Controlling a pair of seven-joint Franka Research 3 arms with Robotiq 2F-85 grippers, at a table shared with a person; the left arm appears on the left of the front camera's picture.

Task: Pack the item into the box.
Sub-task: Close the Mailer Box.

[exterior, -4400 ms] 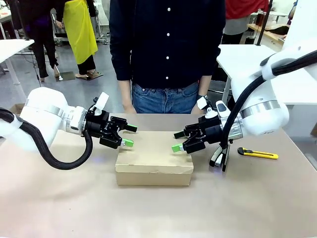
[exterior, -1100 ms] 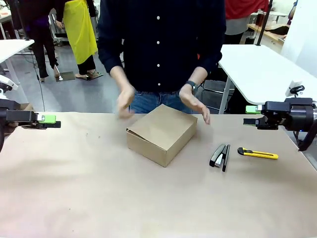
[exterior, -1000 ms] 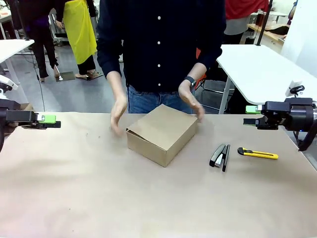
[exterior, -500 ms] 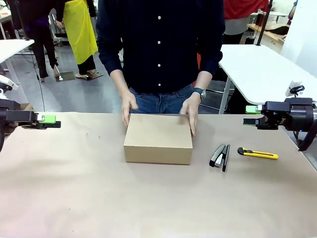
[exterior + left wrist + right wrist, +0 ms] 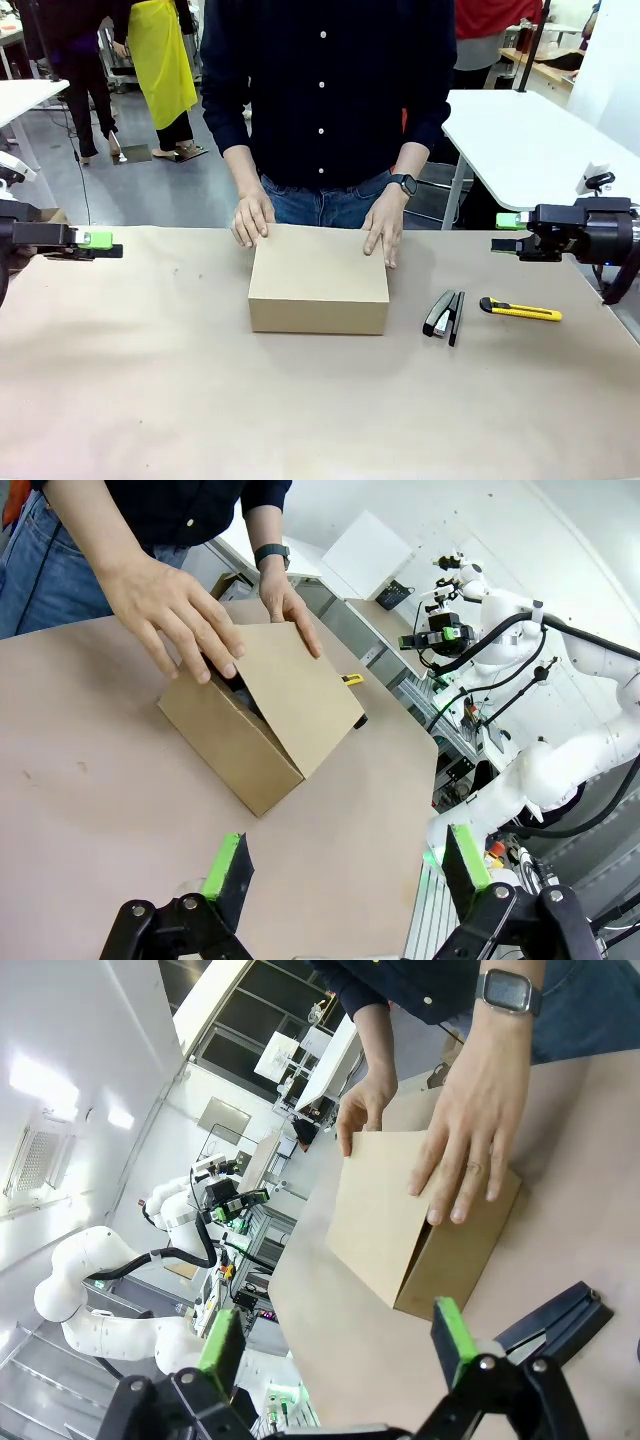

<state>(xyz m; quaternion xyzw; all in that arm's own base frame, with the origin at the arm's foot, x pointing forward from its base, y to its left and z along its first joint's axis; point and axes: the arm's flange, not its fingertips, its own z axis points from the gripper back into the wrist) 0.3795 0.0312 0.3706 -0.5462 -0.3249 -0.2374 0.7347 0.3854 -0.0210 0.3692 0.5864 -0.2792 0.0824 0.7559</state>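
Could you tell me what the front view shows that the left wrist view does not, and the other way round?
Front view alone: the black stapler lying whole beside the yellow utility knife, both apart from the box, and both grippers, left and right, at the table's edges.

Left wrist view alone: the left gripper's green pads up close, jaws wide apart, and a dark gap under the box's lid by the person's fingers.

Both: the box on the brown table with the person's two hands on its far corners.
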